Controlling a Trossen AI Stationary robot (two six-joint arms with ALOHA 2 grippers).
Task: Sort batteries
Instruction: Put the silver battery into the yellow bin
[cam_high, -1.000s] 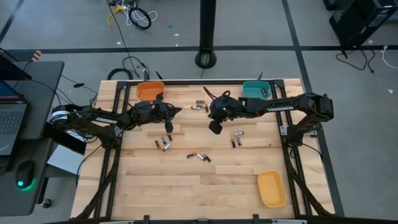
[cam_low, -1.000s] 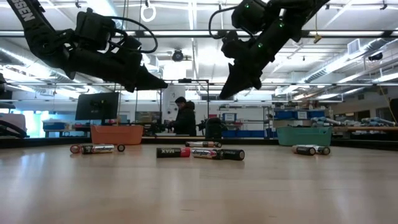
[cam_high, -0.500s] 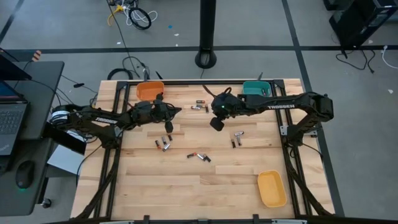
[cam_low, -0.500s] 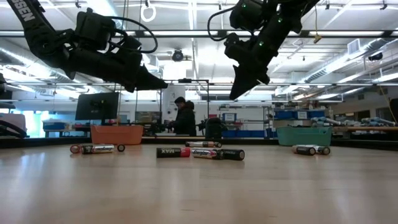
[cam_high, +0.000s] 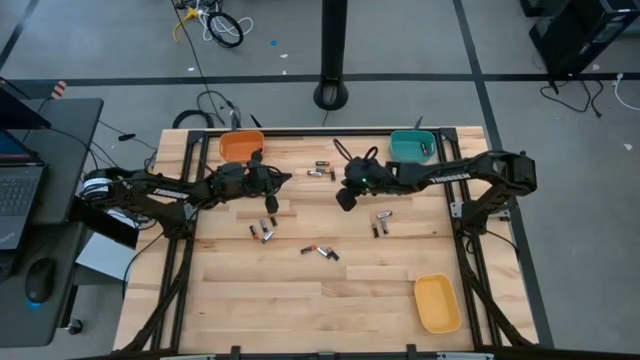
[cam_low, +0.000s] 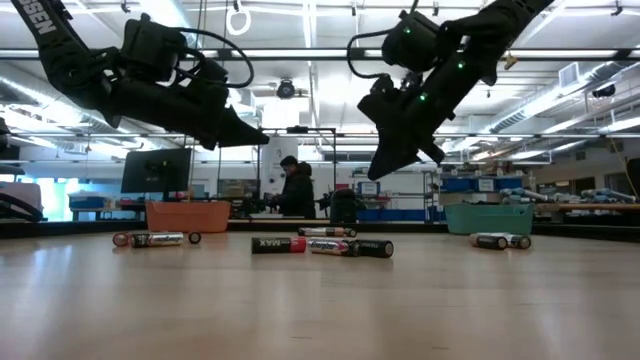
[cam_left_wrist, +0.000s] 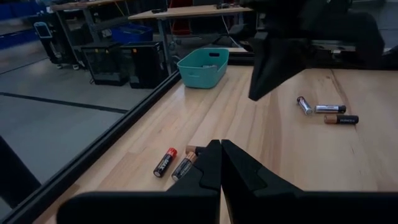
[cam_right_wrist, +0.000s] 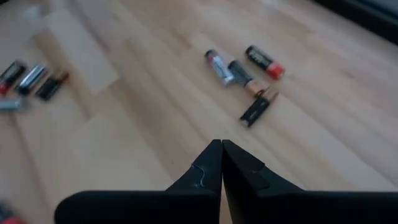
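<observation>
High view: the batteries (cam_high: 320, 251) lie scattered in small groups across the wooden table (cam_high: 300, 310), all well away from the yellow bin (cam_high: 437, 303) at the near right corner. The right gripper (cam_high: 343, 200) hangs over the middle of the table, between one group near the far edge and another group just to its right. The left gripper (cam_high: 272, 202) sits nearer the orange bin (cam_high: 240, 146), with a few cells just below it. The teal bin (cam_high: 410, 146) stands at the far right.

Low view: both grippers hang well above the tabletop, none of the cells touching them. One black-and-red cell (cam_low: 277, 244) reads "MAX".

Left wrist view: its fingers (cam_left_wrist: 211, 168) are pressed together, empty; a few cells lie just beyond the tips, toward the teal bin.

Right wrist view: its fingers (cam_right_wrist: 214, 167) meet at the tips, holding nothing, with a cluster of cells on the wood beyond them.
</observation>
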